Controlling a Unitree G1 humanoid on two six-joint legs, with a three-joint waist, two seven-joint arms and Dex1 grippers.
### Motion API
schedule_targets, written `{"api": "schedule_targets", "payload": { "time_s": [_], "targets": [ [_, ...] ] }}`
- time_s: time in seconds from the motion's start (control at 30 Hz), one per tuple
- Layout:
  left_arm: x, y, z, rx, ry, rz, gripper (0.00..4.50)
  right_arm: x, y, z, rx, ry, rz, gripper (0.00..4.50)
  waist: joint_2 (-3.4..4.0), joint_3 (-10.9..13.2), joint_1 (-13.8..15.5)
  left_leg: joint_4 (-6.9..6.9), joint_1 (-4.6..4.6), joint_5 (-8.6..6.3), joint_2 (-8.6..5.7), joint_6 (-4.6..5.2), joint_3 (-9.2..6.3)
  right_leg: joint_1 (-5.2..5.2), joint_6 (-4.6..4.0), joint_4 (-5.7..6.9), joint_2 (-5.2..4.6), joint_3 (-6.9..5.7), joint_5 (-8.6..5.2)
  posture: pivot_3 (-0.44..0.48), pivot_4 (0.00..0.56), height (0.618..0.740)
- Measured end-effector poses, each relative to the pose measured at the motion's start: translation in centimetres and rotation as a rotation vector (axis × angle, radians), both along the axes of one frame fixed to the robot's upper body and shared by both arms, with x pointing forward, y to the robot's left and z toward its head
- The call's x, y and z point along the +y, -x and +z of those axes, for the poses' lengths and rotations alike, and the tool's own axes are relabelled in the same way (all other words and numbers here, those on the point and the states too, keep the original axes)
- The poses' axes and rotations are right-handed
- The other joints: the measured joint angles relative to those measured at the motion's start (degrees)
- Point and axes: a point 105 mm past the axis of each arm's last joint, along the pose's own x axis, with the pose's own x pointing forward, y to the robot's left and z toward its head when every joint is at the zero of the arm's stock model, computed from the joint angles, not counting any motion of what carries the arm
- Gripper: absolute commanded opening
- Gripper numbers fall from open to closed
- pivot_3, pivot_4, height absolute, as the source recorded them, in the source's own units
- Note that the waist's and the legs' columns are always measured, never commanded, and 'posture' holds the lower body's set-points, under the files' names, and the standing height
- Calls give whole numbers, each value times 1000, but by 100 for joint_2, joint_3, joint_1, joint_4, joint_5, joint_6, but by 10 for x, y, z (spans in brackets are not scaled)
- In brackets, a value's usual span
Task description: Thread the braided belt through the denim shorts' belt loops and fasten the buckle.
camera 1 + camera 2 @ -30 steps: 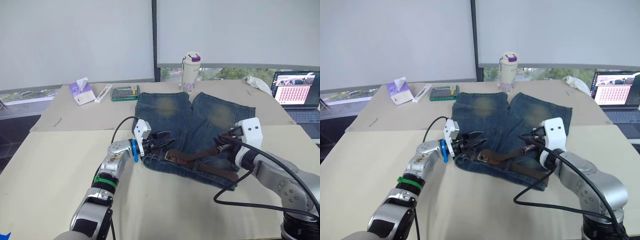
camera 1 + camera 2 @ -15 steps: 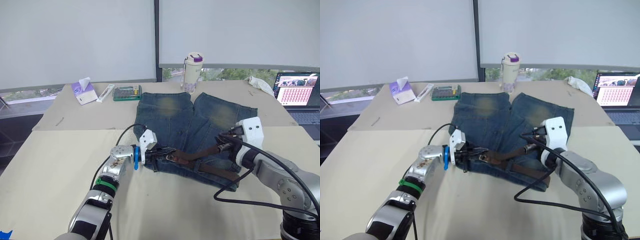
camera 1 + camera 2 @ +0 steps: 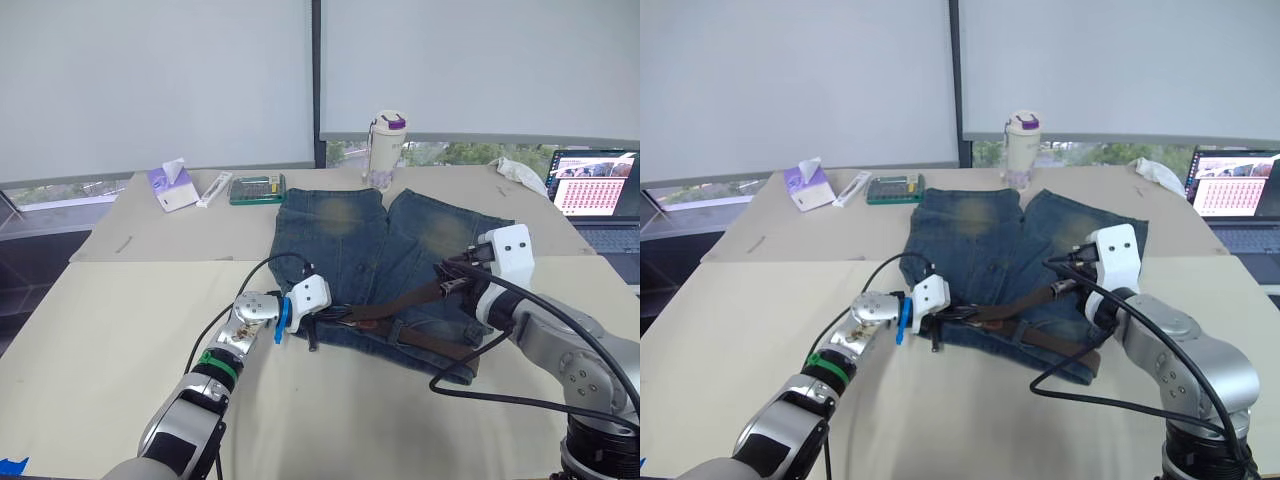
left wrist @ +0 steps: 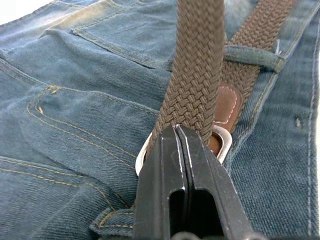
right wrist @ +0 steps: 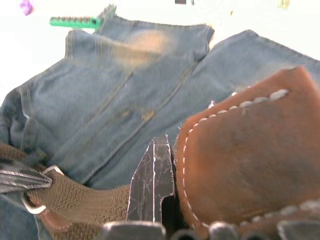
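Left gripper (image 4: 181,134) lowered onto denim shorts (image 3: 345,240), now clamped on braided belt (image 4: 196,70) beside buckle (image 4: 222,145). Right gripper (image 3: 450,285) clenches lifted tip. Fastening near.

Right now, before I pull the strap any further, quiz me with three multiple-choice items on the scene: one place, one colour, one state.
1. Where do the denim shorts lie on the table?
A. Legs toward the window, waistband toward the robot
B. Waistband toward the window
C. Hanging off the table's edge

2. What colour is the lid of the tumbler behind the shorts?
A. Red
B. Purple
C. Green

3. What is the left pincer doing?
A. Open above the table
B. Shut on the tissue pack
C. Shut on the braided belt at the buckle

Answers:
1 A: the worn yellowish legs point to the window, and the belted waistband is on the near side.
2 B: the cap shows purple.
3 C: in the left wrist view the fingers meet on the braid just in front of the metal frame.
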Motion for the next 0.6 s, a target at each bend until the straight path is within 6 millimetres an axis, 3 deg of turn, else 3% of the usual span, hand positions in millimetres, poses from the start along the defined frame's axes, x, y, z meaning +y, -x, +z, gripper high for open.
{"api": "schedule_targets", "payload": {
  "time_s": [0.13, 0.3, 0.47, 0.6],
  "targets": [
    [0, -9, 4, 112, 115, 109, 35, 0, 0, 1, -5, -6, -2, 0, 0, 0, 10, 14, -2, 0, 0, 0, -5, -4, 1, 6, -2, -4, 0, 0, 150, 740],
    [13, -9, 22, 312, 392, 198, 35, 6, -3, 15, -56, -94, 9, 0, 3, -1, -46, 23, -23, -1, 11, 2, -9, -62, -32, 24, 2, -2, 20, 0, 150, 740],
    [25, -6, 70, 339, 615, 187, 35, 18, -7, 25, -88, -250, 23, 0, 3, -1, -37, 28, -35, -1, 13, 2, -9, -86, -55, 33, 1, 2, 34, 0, 150, 740],
    [28, -3, 106, 246, 695, 182, 35, 51, -13, 28, -70, -452, 79, 0, 8, -4, -44, 26, -32, -1, 16, 1, -12, -87, -56, 34, 3, 5, 35, 0, 150, 740]
  ]
}}
